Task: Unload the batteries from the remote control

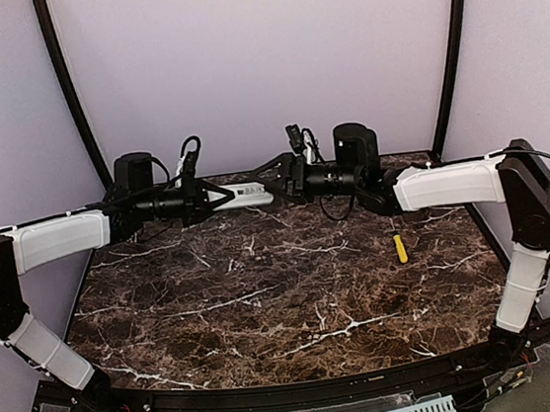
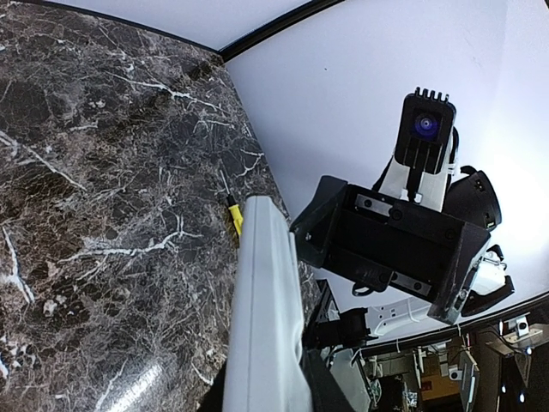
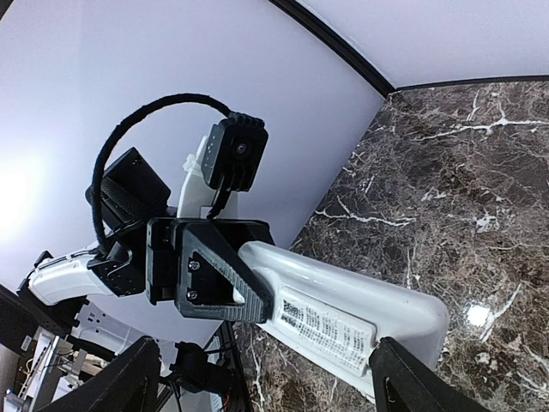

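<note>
The white remote control (image 1: 252,196) hangs in the air over the back of the table. My left gripper (image 1: 216,197) is shut on its left end; in the left wrist view (image 2: 266,390) the remote (image 2: 264,292) runs up from between the fingers. My right gripper (image 1: 277,178) is open at the remote's right end. In the right wrist view (image 3: 270,352) its fingers stand wide apart, with the remote (image 3: 343,300) between them showing a closed panel with a printed label (image 3: 330,326). The batteries are hidden.
A yellow stick (image 1: 400,248) lies on the dark marble table (image 1: 265,297) at the right and also shows in the left wrist view (image 2: 232,215). Purple walls and black posts (image 1: 67,80) close in the back.
</note>
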